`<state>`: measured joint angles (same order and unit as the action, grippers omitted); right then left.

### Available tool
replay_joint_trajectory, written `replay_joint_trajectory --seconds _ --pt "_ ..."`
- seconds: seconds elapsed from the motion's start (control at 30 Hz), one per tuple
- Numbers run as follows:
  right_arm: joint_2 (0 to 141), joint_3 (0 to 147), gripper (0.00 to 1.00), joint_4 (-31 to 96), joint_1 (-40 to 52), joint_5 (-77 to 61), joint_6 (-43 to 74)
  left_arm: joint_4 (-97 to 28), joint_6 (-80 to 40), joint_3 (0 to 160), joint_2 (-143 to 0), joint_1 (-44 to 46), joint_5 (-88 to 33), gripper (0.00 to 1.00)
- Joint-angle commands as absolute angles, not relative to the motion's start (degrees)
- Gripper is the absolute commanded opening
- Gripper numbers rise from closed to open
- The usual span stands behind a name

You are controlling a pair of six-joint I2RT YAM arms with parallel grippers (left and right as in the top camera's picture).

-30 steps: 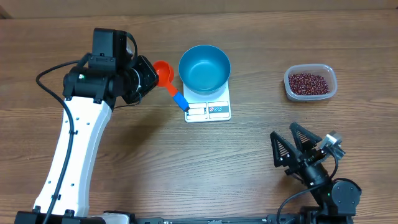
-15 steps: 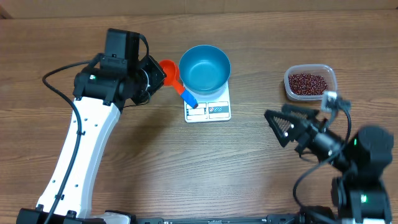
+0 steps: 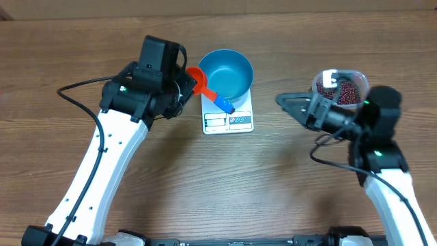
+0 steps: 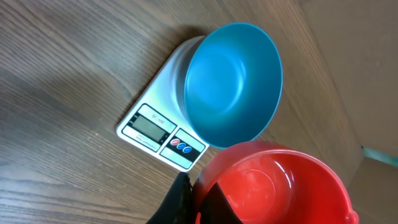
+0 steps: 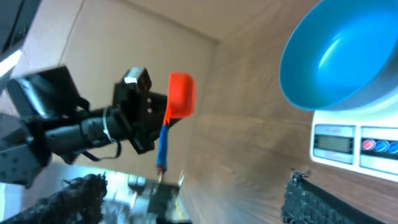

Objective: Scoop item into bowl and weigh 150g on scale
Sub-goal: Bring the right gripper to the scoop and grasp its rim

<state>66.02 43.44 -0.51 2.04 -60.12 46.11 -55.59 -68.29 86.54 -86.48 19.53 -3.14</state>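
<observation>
The blue bowl (image 3: 225, 72) stands on the white scale (image 3: 229, 119), and nothing shows inside it (image 4: 233, 84). My left gripper (image 3: 184, 87) is shut on a red scoop (image 3: 196, 78) with a blue handle (image 3: 224, 104), held just left of the bowl's rim. The scoop's cup (image 4: 280, 183) looks bare. My right gripper (image 3: 290, 104) hangs open with nothing between its fingers, pointing left, to the right of the scale. The red-brown beans (image 3: 349, 92) lie in a clear tub (image 3: 362, 82) at the right, partly hidden behind my right wrist.
Bare wooden tabletop (image 3: 273, 178) spreads in front of the scale. The left arm's white link (image 3: 102, 164) crosses the left half of the table. The scale's display (image 4: 152, 126) and buttons (image 4: 181, 146) face the front edge.
My left arm has carried the scoop rightward to the bowl's rim. My right arm has swung from the table's front edge up beside the tub, turning to point left.
</observation>
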Motion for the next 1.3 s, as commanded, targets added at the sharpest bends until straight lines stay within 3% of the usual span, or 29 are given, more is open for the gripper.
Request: replay_joint_trajectory --seconds 0.0,0.17,0.53,0.8,1.0,1.27 --pt "68.07 44.53 0.86 -4.03 8.78 -57.93 48.73 -55.4 -70.96 86.32 -86.89 20.01 -0.91 0.04" --pt "68.38 44.56 0.77 -6.17 18.39 -43.75 52.05 -55.53 -71.92 86.32 -86.89 20.03 -1.06 0.04" --pt "68.45 44.56 0.42 -10.26 26.3 -27.7 60.62 -56.25 -73.84 86.32 -86.89 22.11 -1.56 0.05" --pt "68.45 44.56 0.4 -11.14 29.98 -22.65 61.52 -56.58 -77.23 86.32 -86.89 25.98 -1.58 0.04" --pt "68.45 44.56 0.27 -11.51 30.06 -22.55 61.52 -56.58 -77.38 86.32 -86.91 27.55 -3.07 0.04" --pt "68.49 44.56 0.24 -11.57 30.83 -22.48 61.52 -56.53 -77.38 86.32 -86.89 27.62 -4.64 0.04"
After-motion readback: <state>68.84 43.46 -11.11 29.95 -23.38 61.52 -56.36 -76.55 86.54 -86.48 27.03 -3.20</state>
